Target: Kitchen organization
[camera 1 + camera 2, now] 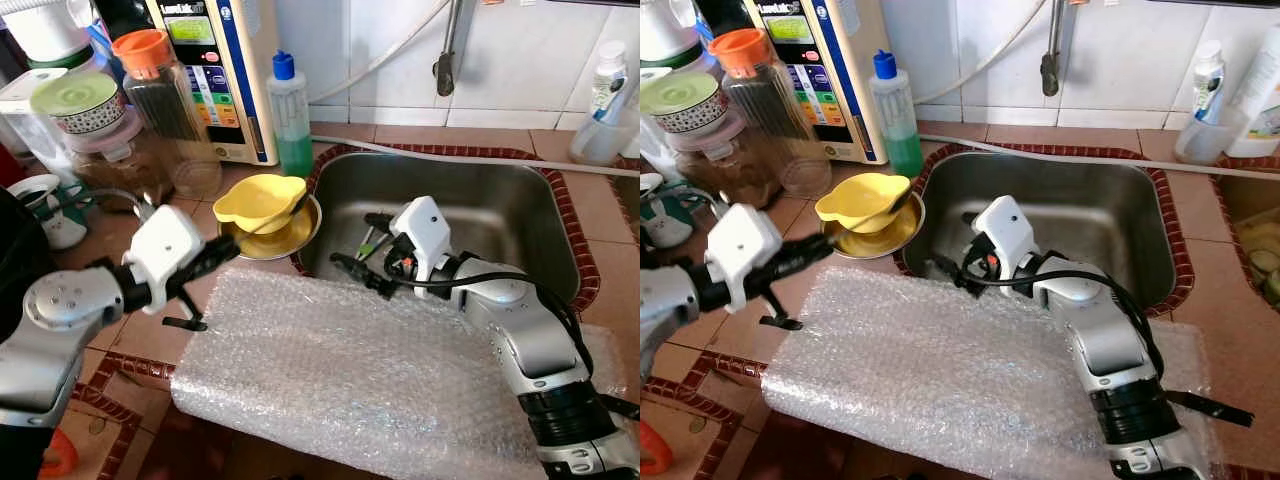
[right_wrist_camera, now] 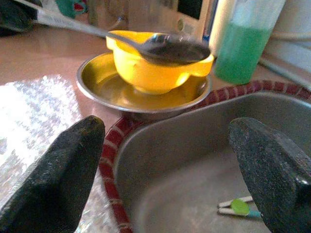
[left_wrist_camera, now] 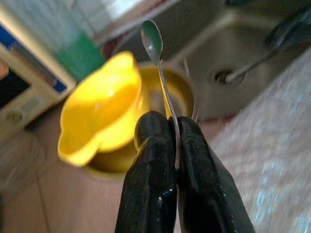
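Observation:
My left gripper (image 1: 232, 248) is shut on the handle of a metal spoon (image 3: 163, 82). The spoon's bowl hangs over a yellow bowl (image 1: 258, 200) that sits inside a steel dish (image 1: 290, 240) left of the sink (image 1: 500, 200). In the left wrist view the two fingers (image 3: 153, 145) pinch the handle tightly. My right gripper (image 1: 362, 243) is open at the sink's front-left corner, with nothing between its fingers. In the right wrist view it (image 2: 167, 128) faces the steel dish (image 2: 146, 99), the yellow bowl and the spoon (image 2: 165, 46).
A sheet of bubble wrap (image 1: 350, 370) covers the counter in front of the sink. A green soap bottle (image 1: 290, 115), a water purifier (image 1: 225, 70) and several jars (image 1: 160, 85) stand behind the bowls. A small green-tipped item (image 2: 238, 206) lies in the sink.

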Controlling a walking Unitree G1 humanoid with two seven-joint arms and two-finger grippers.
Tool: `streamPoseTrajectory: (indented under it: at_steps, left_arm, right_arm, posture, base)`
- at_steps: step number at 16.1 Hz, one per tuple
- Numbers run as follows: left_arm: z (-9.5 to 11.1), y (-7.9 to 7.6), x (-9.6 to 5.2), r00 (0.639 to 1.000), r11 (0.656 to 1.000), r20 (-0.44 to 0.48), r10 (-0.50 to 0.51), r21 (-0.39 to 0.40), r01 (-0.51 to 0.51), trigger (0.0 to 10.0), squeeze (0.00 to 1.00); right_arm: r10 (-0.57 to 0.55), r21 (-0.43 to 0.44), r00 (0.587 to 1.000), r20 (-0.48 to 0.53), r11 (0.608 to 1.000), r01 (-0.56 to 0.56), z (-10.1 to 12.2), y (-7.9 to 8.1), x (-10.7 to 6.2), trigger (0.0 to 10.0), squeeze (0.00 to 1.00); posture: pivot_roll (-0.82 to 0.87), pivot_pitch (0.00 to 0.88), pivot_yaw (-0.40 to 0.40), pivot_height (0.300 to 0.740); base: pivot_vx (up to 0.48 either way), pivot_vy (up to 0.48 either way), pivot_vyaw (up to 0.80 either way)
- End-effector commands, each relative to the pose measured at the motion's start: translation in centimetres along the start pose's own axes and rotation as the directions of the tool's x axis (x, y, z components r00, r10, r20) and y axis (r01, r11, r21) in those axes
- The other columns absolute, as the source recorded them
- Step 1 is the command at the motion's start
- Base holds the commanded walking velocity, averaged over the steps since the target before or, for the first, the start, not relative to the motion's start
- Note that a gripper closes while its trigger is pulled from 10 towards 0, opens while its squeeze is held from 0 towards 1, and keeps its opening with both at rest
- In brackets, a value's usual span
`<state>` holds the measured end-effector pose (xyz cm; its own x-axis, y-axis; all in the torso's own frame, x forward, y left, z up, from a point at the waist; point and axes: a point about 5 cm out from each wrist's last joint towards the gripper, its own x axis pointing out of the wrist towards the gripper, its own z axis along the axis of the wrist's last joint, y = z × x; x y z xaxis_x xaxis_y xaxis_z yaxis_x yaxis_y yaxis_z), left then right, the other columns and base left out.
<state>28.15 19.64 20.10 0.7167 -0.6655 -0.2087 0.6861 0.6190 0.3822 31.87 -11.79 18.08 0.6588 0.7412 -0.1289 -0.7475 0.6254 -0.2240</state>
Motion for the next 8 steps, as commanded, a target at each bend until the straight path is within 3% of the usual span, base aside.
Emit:
streamPoseTrajectory:
  at_steps: [1,5,6,8]
  left_arm:
    - [1.1,0.2,-0.2,0.999,1.0,0.039,0.008,-0.002,-0.008,0.0,0.0]
    - [1.9,-1.2,1.0,0.997,0.999,0.071,-0.04,-0.007,0.041,0.0,0.0]
    - [2.0,-2.5,2.0,0.993,0.997,0.084,-0.077,-0.022,0.079,0.0,0.0]
    - [2.1,-3.8,3.1,0.989,0.992,0.093,-0.119,-0.024,0.122,0.0,0.0]
  right_arm:
    - [-0.018,-0.025,0.999,0.041,1.0,0.019,0.9,-0.2,0.2,10.0,0.0]
    - [-0.059,-0.129,0.991,0.124,0.989,0.075,2.5,-0.4,0.4,10.0,0.0]
    - [-0.069,-0.195,0.985,0.157,0.976,0.099,3.3,-0.2,0.4,10.0,0.0]
    - [-0.09,-0.216,0.975,0.204,0.967,0.135,4.0,0.1,0.5,10.0,0.0]
  posture:
    - [-0.18,0.105,0.119,0.74]
    - [-0.18,0.106,0.121,0.74]
    - [-0.18,0.105,0.124,0.74]
    - [-0.19,0.106,0.126,0.74]
  base:
    - [0.0,0.0,0.0]
    - [0.0,0.0,0.0]
    - [0.0,0.0,0.0]
    - [0.0,0.0,0.0]
